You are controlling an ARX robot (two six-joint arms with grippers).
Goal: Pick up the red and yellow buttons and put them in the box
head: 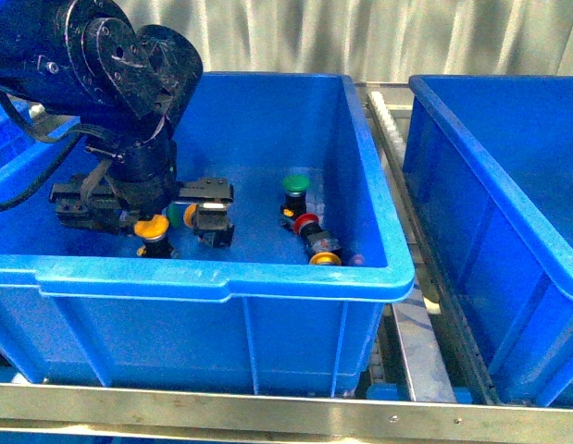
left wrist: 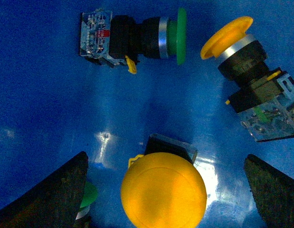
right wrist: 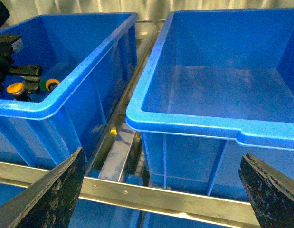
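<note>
Down on the floor of the left blue plastic bin (head: 221, 277), a yellow mushroom-capped push button (left wrist: 163, 190) stands cap-up, its axis vertical, directly between the spread, empty fingers of the left gripper (left wrist: 165, 159). The left arm reaches steeply down over it. The right gripper (right wrist: 161, 154), likewise splayed, hovers outside the bin, seemingly much farther off.

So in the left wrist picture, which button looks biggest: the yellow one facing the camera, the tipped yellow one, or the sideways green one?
1. Yellow button facing the camera, but it is nearest.
2. Tipped yellow button and sideways green button look about alike.
</note>
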